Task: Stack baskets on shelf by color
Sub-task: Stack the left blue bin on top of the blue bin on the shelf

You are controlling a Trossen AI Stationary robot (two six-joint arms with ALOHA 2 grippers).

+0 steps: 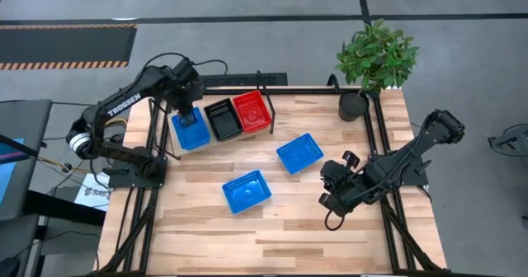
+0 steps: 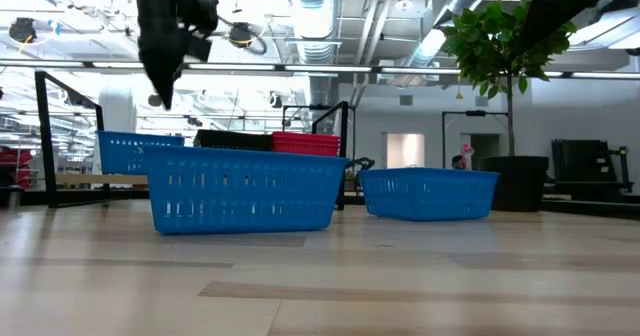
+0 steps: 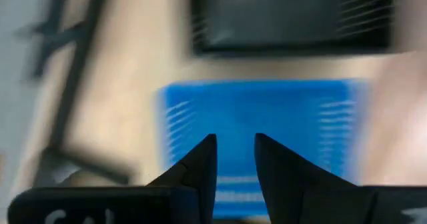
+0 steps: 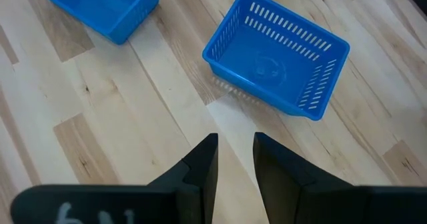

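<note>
On the tilted light plywood shelf (image 1: 268,133) at the back of the butcher-block tabletop (image 1: 272,227), three perforated plastic baskets sat side by side: a blue one (image 1: 191,131), a black one (image 1: 223,118) and a red one (image 1: 252,110). The left gripper (image 1: 187,112) hung just above the blue shelf basket, its jaws a narrow gap apart with nothing between them. Two more blue mesh baskets (image 1: 247,190) (image 1: 299,153) lay loose on the tabletop. The right gripper (image 1: 332,190) waited near the tabletop's right side, jaws slightly parted and empty.
</note>
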